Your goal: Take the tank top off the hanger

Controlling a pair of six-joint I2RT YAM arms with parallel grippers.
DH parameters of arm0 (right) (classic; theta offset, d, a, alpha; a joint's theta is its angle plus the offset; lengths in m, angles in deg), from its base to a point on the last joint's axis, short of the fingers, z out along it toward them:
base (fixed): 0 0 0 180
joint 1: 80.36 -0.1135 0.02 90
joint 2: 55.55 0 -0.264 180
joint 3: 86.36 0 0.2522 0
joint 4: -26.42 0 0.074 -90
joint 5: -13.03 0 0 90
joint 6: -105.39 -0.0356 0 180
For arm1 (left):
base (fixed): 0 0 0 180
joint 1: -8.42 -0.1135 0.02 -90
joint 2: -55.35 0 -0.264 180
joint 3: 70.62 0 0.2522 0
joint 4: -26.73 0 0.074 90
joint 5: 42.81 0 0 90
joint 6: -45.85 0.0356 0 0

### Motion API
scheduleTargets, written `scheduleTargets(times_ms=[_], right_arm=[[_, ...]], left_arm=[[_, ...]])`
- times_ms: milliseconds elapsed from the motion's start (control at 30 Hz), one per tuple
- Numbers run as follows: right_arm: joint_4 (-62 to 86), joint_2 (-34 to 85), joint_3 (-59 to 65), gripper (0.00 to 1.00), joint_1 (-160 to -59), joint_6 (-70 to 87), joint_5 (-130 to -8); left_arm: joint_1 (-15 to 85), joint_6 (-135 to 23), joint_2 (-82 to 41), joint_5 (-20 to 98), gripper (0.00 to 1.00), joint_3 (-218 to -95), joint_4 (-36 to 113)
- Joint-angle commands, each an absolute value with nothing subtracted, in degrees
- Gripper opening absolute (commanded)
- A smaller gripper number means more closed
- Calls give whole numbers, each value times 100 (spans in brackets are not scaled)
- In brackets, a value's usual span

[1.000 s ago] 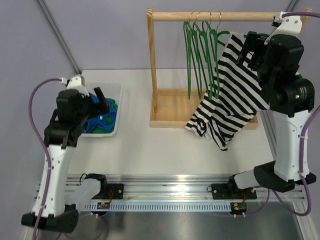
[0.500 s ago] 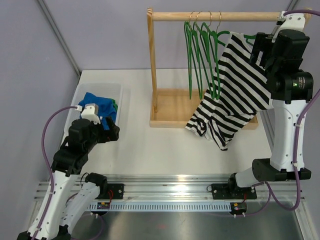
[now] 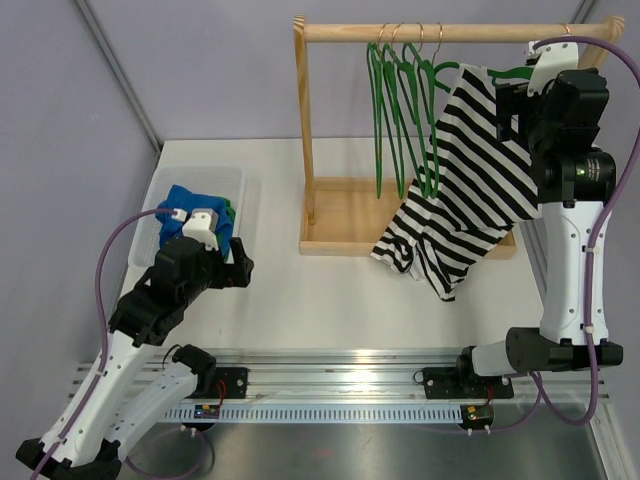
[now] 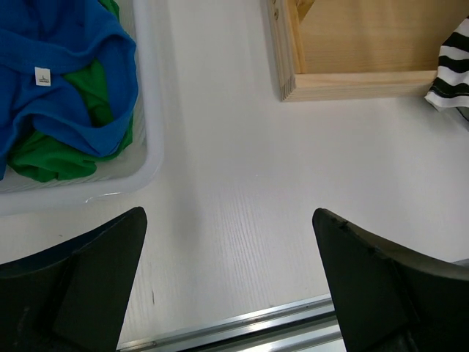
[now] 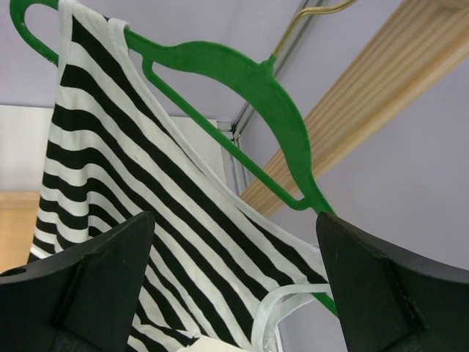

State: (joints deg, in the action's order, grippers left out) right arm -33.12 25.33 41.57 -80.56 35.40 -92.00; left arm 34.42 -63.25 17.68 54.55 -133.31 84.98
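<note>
A black-and-white striped tank top hangs on a green hanger at the right end of the wooden rail. Its hem drapes over the rack's base. My right gripper is open, high up by the hanger's right shoulder. In the right wrist view the hanger and the top's strap and striped cloth lie between the open fingers of my right gripper, which holds nothing. My left gripper is open and empty over the bare table, between the bin and the rack.
A white bin with blue and green clothes stands at the left; its rim also shows in the left wrist view. Several empty green hangers hang on the rail. The rack's wooden base sits mid-table. A metal rail runs along the near edge.
My left arm has pulled back from over the bin and dropped low toward the table, to the right of the bin. My right gripper has lowered and shifted slightly right.
</note>
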Motion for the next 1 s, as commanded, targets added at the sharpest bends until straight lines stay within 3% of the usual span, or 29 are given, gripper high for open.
scheduleTargets(times_ms=[0, 300, 400, 500, 567, 967], right_arm=[[-2883, 2486, 4201, 100, -7878, 4017, -9112], [-2979, 3022, 4456, 98, -7386, 3824, -8542], [-2944, 3110, 4368, 91, -7193, 3667, -8349], [-2979, 3084, 4333, 68, -7043, 3561, -7953], [-3014, 3049, 4307, 59, -7008, 3534, -7769], [-3365, 2777, 4219, 41, -7007, 3175, -6968]], left_arm=[[3531, -6358, 1922, 5598, 99, -13386, 8364], [3918, -6393, 2063, 5703, 99, -13377, 8400], [3988, -6402, 2081, 5730, 99, -13386, 8400], [4041, -6402, 2089, 5739, 99, -13386, 8417], [4102, -6419, 2098, 5757, 99, -13386, 8417], [4173, -6419, 2072, 5757, 99, -13386, 8408]])
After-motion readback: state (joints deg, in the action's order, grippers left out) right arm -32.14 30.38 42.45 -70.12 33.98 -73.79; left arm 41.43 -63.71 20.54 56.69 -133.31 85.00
